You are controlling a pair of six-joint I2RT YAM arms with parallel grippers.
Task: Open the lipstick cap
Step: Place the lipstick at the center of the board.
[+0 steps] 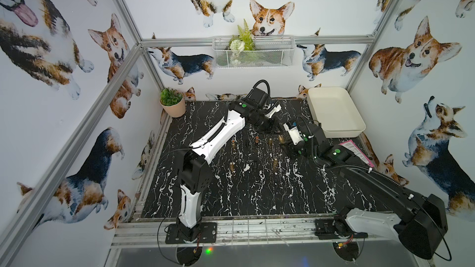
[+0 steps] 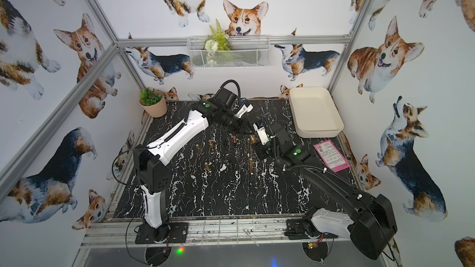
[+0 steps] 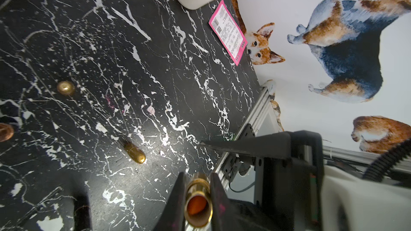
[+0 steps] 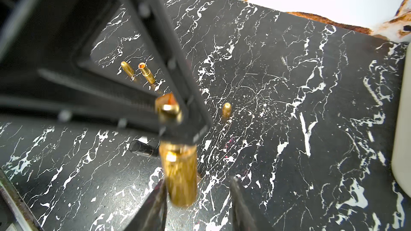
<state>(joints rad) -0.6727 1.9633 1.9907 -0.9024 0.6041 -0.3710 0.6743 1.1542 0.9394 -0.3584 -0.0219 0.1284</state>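
My left tool [image 3: 198, 181] clamped the lipstick [image 3: 198, 206]; my right tool [image 4: 198, 183] stood half parted, the cap [image 4: 180, 174] off, the lipstick's gold base blurred by its fingers.

Two robot arms [image 1: 221, 129] share a marble worktop [image 1: 257, 196] with at least six gold lipstick tubes [image 2: 207, 166], one cream tray [image 1: 341, 130], one pink card [image 2: 331, 156], one potted plant [image 1: 172, 104] and one wire basket [image 1: 270, 55]; dark caps [image 4: 144, 148] among them are too indistinct to count.

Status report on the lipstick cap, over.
Left gripper shut on lipstick, tube open. Right gripper jaws apart; no cap between them, just the tube's gold base, blurred. Black tube lies on table nearby.
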